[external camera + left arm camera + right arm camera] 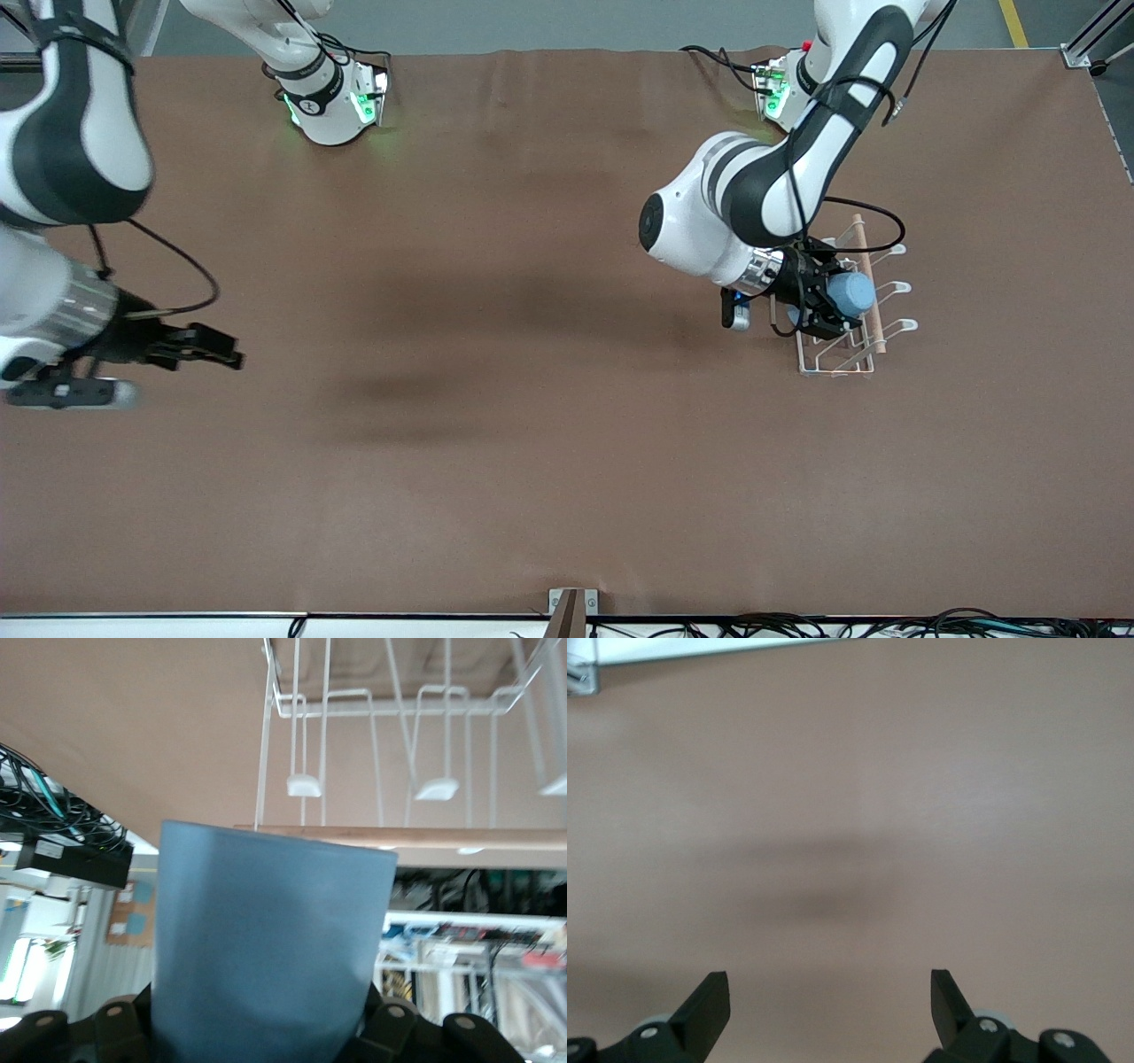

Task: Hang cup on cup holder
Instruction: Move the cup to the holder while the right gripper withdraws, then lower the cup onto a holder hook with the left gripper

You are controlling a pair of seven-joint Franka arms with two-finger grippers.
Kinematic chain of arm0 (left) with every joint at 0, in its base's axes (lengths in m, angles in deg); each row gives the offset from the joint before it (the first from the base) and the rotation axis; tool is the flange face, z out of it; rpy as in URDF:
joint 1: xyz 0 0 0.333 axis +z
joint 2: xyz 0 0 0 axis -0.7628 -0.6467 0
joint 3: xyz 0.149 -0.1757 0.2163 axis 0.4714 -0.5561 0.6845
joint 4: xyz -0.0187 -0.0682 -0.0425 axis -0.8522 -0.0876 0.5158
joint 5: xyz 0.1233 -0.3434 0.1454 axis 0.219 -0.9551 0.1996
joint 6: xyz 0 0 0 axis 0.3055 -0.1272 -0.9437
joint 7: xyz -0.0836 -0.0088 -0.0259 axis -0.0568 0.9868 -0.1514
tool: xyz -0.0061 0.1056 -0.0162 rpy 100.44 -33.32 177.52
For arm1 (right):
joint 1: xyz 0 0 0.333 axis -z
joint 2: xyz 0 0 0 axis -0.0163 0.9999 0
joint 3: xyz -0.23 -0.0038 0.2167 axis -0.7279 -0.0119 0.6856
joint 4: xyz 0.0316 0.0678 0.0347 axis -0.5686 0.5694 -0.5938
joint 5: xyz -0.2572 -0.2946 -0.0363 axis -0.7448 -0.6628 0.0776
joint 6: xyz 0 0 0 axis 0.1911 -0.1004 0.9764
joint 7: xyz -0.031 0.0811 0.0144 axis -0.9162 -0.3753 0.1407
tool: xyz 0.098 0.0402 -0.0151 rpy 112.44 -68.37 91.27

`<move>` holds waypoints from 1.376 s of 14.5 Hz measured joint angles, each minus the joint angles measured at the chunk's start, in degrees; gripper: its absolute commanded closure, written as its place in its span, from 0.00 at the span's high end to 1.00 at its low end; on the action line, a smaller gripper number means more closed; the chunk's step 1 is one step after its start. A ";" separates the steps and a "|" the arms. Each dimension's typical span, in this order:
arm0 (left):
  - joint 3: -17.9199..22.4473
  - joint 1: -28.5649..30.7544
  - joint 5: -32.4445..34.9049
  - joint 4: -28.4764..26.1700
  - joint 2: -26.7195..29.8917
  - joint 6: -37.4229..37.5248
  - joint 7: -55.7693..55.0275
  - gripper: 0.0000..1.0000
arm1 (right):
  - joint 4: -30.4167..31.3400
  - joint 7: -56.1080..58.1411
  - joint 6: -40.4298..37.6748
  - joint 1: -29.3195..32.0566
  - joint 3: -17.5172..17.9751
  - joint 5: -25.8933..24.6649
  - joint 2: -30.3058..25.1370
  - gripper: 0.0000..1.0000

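Two jaws of the left gripper (pixel 837 306) were clamped on the cup (pixel 852 293), held sideways over the cup holder (pixel 850 350), which stood toward the left arm's end of the tabletop (pixel 496 425). In the left wrist view the cup (pixel 270 948) hung just short of the wooden rod (pixel 478 837), with the prongs (pixel 304 785) past it. Judged: the cup's long axis pointed at the rack, so a mouth-first advance onto a prong was next. Right gripper (pixel 213 347) was moving, jaws spread, near the right arm's edge.
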 measured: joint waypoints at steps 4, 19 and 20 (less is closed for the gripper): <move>0.05 0.02 6.34 -1.28 -2.55 2.21 0.54 0.06 | -0.92 1.40 -5.38 0.12 -2.99 -2.75 -5.64 1.00; 0.52 1.16 12.89 -7.68 -7.70 4.11 -7.71 0.09 | -2.57 1.42 -15.49 5.81 0.68 -7.21 -10.65 1.00; 0.48 1.07 12.89 -7.89 -8.46 4.11 -8.51 0.14 | -2.56 1.42 -15.49 5.36 -0.26 -7.21 -10.65 1.00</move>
